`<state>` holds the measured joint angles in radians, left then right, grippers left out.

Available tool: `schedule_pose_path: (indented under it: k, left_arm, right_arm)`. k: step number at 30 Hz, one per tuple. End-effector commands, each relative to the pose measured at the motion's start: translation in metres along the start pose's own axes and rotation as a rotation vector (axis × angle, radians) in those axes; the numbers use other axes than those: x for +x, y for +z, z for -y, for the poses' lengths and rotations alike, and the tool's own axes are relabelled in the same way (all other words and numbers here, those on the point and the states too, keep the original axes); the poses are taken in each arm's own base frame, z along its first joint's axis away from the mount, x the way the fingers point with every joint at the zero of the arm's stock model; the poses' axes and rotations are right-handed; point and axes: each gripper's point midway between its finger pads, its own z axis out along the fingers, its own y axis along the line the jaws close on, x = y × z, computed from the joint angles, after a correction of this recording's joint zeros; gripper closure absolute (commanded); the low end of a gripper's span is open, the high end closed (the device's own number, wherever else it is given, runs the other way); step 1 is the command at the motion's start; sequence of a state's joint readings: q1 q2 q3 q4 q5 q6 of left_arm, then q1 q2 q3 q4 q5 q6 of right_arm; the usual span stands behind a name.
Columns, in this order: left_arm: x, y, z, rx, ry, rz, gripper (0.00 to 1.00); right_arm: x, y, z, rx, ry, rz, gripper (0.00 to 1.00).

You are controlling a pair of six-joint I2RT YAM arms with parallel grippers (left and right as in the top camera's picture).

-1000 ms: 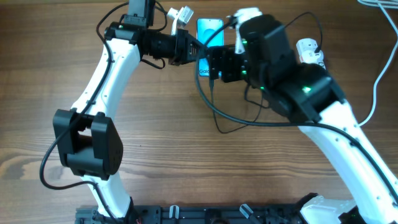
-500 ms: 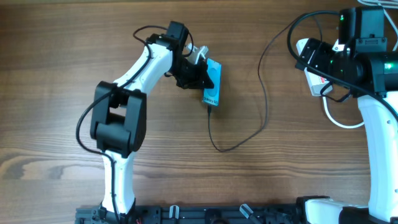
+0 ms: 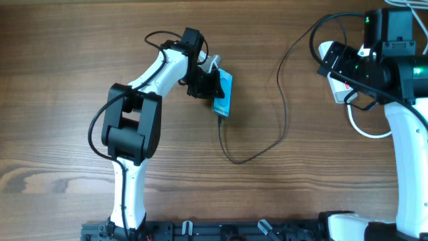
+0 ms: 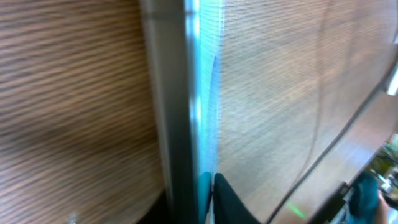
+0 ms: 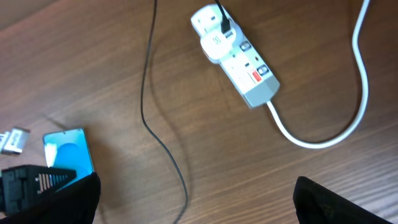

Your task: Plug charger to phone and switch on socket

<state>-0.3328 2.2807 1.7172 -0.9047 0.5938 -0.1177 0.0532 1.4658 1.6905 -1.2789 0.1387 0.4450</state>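
Note:
The phone (image 3: 224,94), cyan screen, is held tilted on edge in my left gripper (image 3: 208,85), which is starting to open. In the left wrist view the phone's edge (image 4: 194,93) runs up from the fingers (image 4: 208,183). The charger (image 3: 282,100), a thin black cable, meets the phone's lower end, loops over the table and runs to the white socket (image 3: 338,84) at the right. My right gripper (image 3: 334,67) hovers above the socket, open and empty. In the right wrist view (image 5: 196,199) the socket (image 5: 239,53) with its red switch mark, the charger (image 5: 146,106) and the phone (image 5: 68,152) lie below.
The small white piece just behind the phone is part of my left gripper; it also shows in the right wrist view (image 5: 12,140). The socket's thick white lead (image 5: 336,134) curves off to the right. The wooden table (image 3: 60,80) is bare at the left.
My right arm has left the phone and now sits over the socket at the right. My left gripper has carried the phone down and slightly left, cable trailing.

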Motion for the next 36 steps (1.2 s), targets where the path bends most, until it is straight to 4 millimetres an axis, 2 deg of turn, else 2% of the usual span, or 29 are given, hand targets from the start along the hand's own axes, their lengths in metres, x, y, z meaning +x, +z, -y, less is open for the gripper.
schedule_pose_path:
  k: [1, 2, 5, 10, 12, 14, 17, 19, 20, 21, 25, 27, 29, 31, 36]
  left_arm:
    - [-0.001, 0.002, -0.015, -0.063, -0.008, 0.000, 0.80]
    - [0.000, 0.002, -0.016, -0.066, -0.009, -0.002, 0.80]
    - [0.003, 0.002, -0.019, -0.083, -0.018, -0.013, 0.64]
    - [0.010, 0.000, -0.032, -0.158, -0.044, -0.034, 0.60]
    - [0.012, -0.011, -0.029, -0.160, -0.050, -0.031, 0.58]
    - [0.005, -0.047, -0.013, -0.148, -0.030, 0.042, 0.53]
    - [-0.001, -0.123, 0.027, -0.122, 0.048, 0.222, 0.50]
    - [-0.001, -0.165, 0.042, -0.167, 0.095, 0.341, 0.00]
    - [-0.003, -0.180, 0.033, -0.258, 0.094, 0.392, 0.00]
    - [-0.004, -0.188, 0.027, -0.309, 0.089, 0.414, 0.00]
    - [-0.005, -0.189, 0.024, -0.329, 0.085, 0.420, 0.00]
    - [-0.005, -0.189, 0.024, -0.329, 0.085, 0.420, 0.00]
    - [-0.005, -0.189, 0.024, -0.330, 0.086, 0.420, 0.00]
    - [-0.005, -0.189, 0.024, -0.330, 0.085, 0.420, 0.00]
    - [-0.005, -0.189, 0.024, -0.329, 0.085, 0.420, 0.00]
  right_arm:
    - [0.007, 0.016, -0.002, 0.009, 0.003, -0.066, 0.00]
    - [0.010, 0.017, -0.005, -0.005, -0.005, -0.084, 0.00]
    - [0.011, 0.019, -0.006, -0.009, -0.006, -0.094, 0.00]
    - [0.007, 0.019, -0.008, -0.017, -0.004, -0.077, 0.00]
    - [0.002, 0.022, -0.003, 0.020, -0.005, -0.057, 0.00]
    - [-0.005, 0.027, 0.006, 0.082, -0.003, -0.030, 0.00]
    - [-0.011, 0.055, 0.028, 0.173, 0.082, -0.062, 0.00]
    - [-0.022, 0.084, 0.056, 0.227, 0.153, -0.089, 0.00]
    - [-0.028, 0.098, 0.074, 0.250, 0.199, -0.097, 0.00]
    - [-0.035, 0.112, 0.093, 0.267, 0.251, -0.098, 0.00]
    - [-0.054, 0.162, 0.168, 0.337, 0.412, -0.077, 0.00]
    - [-0.053, 0.190, 0.183, 0.307, 0.462, -0.101, 0.00]
    - [-0.050, 0.213, 0.180, 0.240, 0.486, -0.133, 0.00]
    - [-0.049, 0.239, 0.164, 0.141, 0.492, -0.161, 0.00]
    - [-0.050, 0.257, 0.144, 0.114, 0.453, -0.157, 0.00]
